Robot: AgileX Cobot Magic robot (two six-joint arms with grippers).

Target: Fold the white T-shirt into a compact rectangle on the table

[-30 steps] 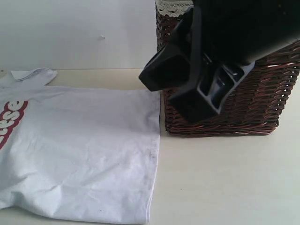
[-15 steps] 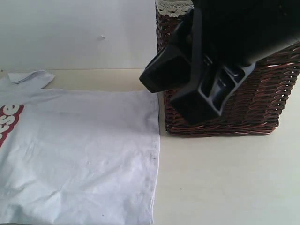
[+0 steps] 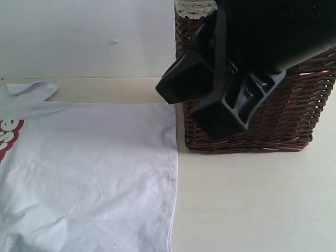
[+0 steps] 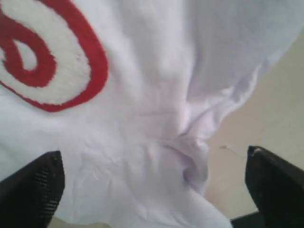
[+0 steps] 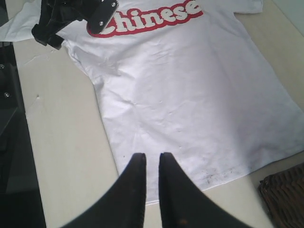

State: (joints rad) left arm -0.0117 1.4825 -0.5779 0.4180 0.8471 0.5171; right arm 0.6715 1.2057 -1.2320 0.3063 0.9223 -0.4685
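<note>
T-shirt (image 3: pixel 89 173) cropped in exterior view, left gripper (image 4: pixel 154 183) jaws apart, right gripper (image 5: pixel 152 159) jaws nearly together

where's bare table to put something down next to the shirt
Widest bare table lies in front of the wicker basket, beside the white T-shirt hem. A thin strip runs between shirt and wall. Crowded where hem nearly meets basket.

We took it for a robot test bench dressed with household props: a smooth pale cream table (image 3: pixel 252 199) stood against a plain white wall (image 3: pixel 79 37), carrying a dark brown wicker basket (image 3: pixel 294 126) and a white cotton T-shirt (image 3: pixel 94 173), with a black robot arm (image 3: pixel 273 31) above.
</note>
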